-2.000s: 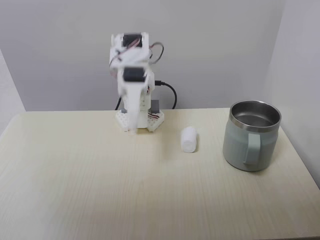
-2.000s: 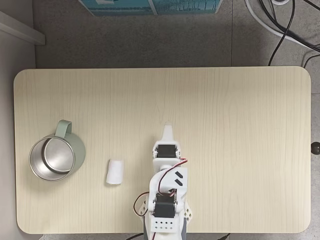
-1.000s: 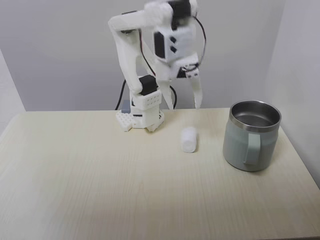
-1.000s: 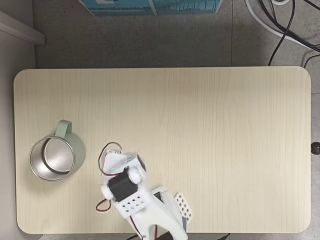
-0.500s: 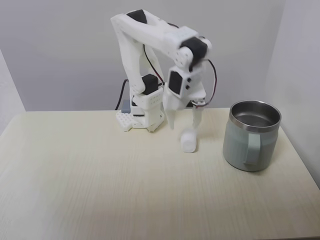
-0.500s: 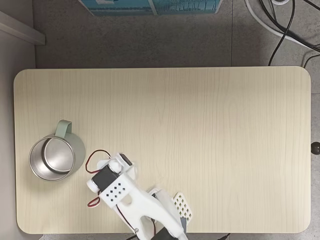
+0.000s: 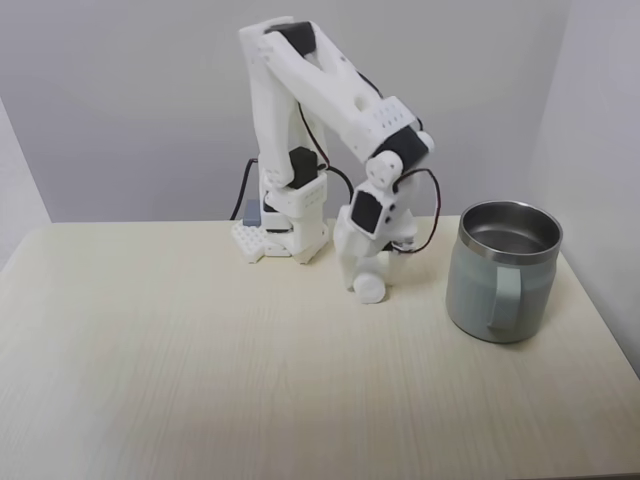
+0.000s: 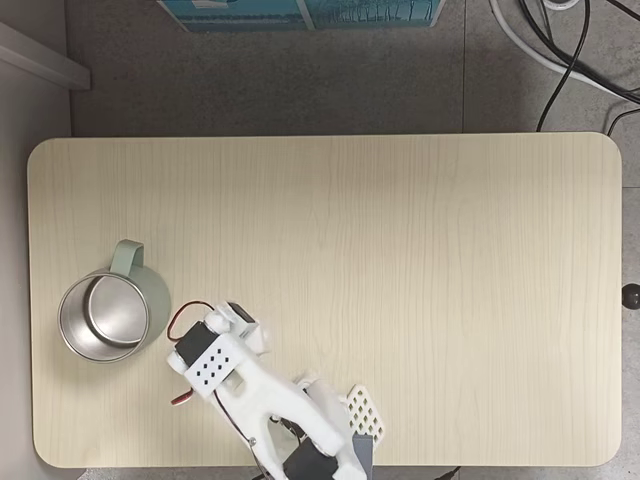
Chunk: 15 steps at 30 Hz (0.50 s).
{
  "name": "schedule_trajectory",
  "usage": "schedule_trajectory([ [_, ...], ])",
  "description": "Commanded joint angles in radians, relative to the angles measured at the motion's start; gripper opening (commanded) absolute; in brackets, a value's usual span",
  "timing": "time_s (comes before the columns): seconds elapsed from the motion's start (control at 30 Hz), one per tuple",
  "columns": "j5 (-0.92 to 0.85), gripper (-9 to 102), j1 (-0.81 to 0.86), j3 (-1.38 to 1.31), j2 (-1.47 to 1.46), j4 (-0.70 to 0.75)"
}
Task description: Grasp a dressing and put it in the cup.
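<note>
One soft white roll, the dressing (image 7: pixel 371 288), lies on the pale wood-grain counter (image 7: pixel 200 380) with my hand (image 7: pixel 366 280) lowered onto it, hard white plastic fingers at either side. Whether they press it yet, I cannot tell. Cup (image 7: pixel 502 270) stands apart to the right in this fixed view: grey-green wall, steel rim, round, handle facing front.

My pale wood-grain worktop (image 8: pixel 420 260) with rounded corners stands on grey floor (image 8: pixel 300 85); beyond its far edge lie a teal box (image 8: pixel 300 12) and black cables (image 8: pixel 575 45).
</note>
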Motion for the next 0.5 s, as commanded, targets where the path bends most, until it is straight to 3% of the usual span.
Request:
schedule_trajectory([
  [0.0, 0.018, 19, -0.012, -0.006, 0.018, -0.031],
  [0.13, 0.037, 0, -0.032, -0.011, 0.017, -0.038],
  [0.33, 0.058, 0, -0.018, -0.018, -0.063, -0.037],
  [0.47, 0.058, 0, -0.002, 0.026, -0.170, 0.055],
])
